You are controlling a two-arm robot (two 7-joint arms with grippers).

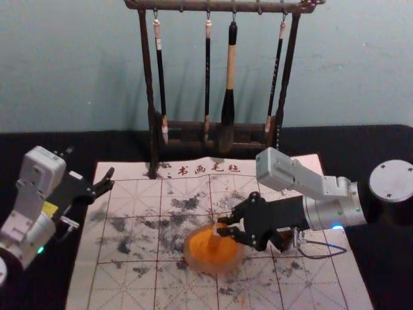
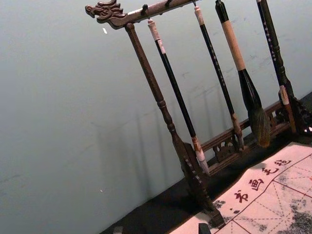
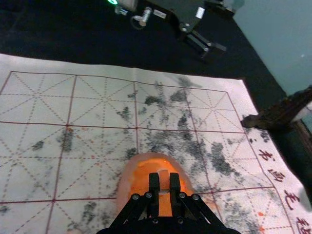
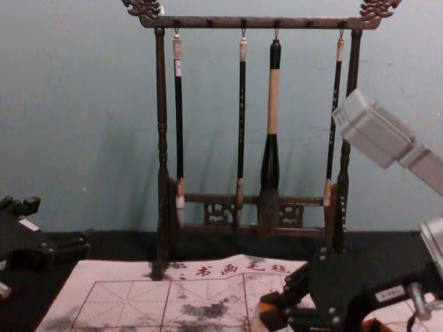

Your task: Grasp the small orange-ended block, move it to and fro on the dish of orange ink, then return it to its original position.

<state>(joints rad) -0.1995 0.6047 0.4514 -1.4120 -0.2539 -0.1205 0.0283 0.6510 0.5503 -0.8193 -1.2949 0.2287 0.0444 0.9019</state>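
- Head view: the dish (image 1: 190, 257) of orange ink (image 1: 205, 246) sits on the mat (image 1: 82, 287), well in from its side edges.
- The block (image 3: 164, 181) is small, with a pale tan top, between the right gripper's (image 1: 223, 227) fingers over the ink; whether it touches the dish, I cannot tell.
- Those fingers are closed on it, only its thickness apart.
- Mat lies open between the dish and the left gripper (image 1: 90, 165), which hangs by the mat's left edge, fingers spread wide and empty.
- Red gridlines and dark smudges mark the mat; black cloth (image 1: 387, 278) surrounds it.
- Beyond, a dark rack (image 1: 288, 71) carries four brushes (image 1: 230, 71) before a blue-grey wall (image 1: 71, 71).
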